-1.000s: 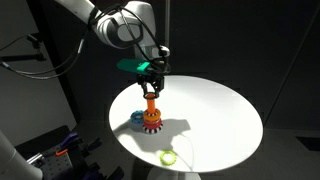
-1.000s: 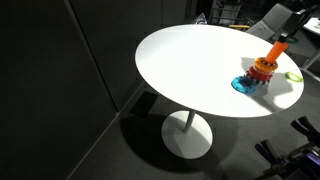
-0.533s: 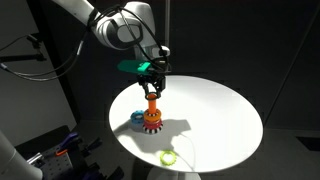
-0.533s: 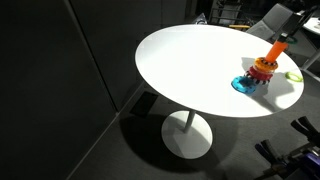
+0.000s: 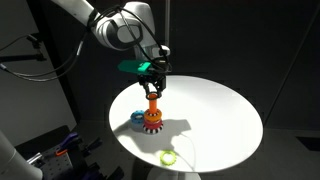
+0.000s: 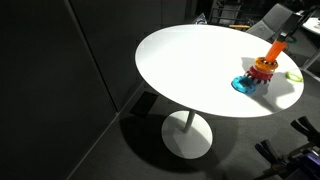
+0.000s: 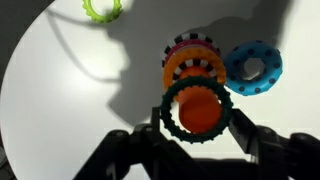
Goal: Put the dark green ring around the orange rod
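In the wrist view my gripper (image 7: 197, 118) is shut on the dark green ring (image 7: 169, 106), which encircles the top of the orange rod (image 7: 201, 108). The rod stands on its round red base with the black-and-white toothed rim (image 7: 192, 62). In an exterior view the gripper (image 5: 151, 84) sits right at the top of the orange rod (image 5: 152, 106), above the base on the white round table (image 5: 215, 110). In the other exterior view the rod (image 6: 272, 52) stands near the table's right side.
A teal-blue ring (image 7: 253, 66) lies on the table beside the base; it also shows in both exterior views (image 5: 136, 120) (image 6: 244, 84). A yellow-green ring (image 7: 103, 8) lies apart near the table edge (image 5: 168, 156) (image 6: 294, 75). Dark surroundings ring the table.
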